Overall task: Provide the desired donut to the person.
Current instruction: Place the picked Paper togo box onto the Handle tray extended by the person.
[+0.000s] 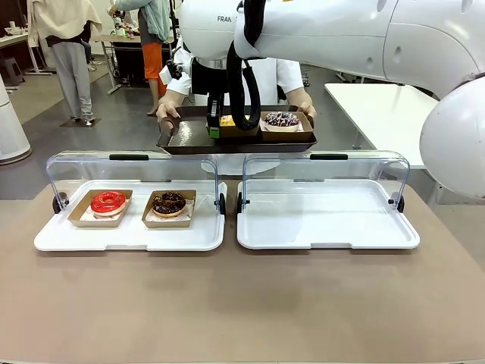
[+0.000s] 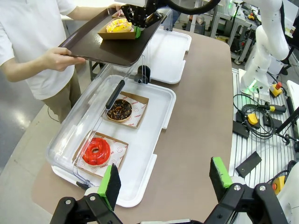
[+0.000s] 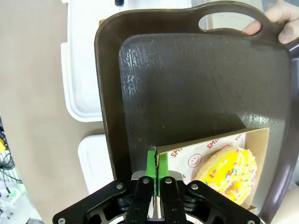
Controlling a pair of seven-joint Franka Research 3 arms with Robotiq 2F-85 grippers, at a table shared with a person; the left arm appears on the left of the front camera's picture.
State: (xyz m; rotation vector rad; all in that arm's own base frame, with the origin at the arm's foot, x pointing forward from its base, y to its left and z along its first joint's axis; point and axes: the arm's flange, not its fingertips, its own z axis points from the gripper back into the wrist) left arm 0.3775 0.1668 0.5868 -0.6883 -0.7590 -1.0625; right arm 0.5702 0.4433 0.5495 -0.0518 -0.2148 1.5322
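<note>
The person holds a dark brown serving tray (image 1: pixel 189 138) over the table's far edge, one hand (image 1: pixel 167 114) at each end. On it lies a yellow sprinkled donut (image 3: pixel 231 175) in a card tray (image 3: pixel 205 148). My right gripper (image 3: pixel 155 163) reaches over the serving tray (image 3: pixel 187 79), its green pads pinched on the card tray's corner. From the left wrist view the yellow donut (image 2: pixel 118 25) and that gripper (image 2: pixel 138 29) sit on the raised tray (image 2: pixel 107 46). My left gripper (image 2: pixel 166 182) hangs open above the table's near side, holding nothing.
A chocolate sprinkled donut (image 1: pixel 281 119) also rests on the serving tray. The left white display tray (image 1: pixel 129 241), lid up, holds a red donut (image 1: pixel 108 202) and a chocolate donut (image 1: pixel 168 202). The right white display tray (image 1: pixel 326 235) has its lid raised.
</note>
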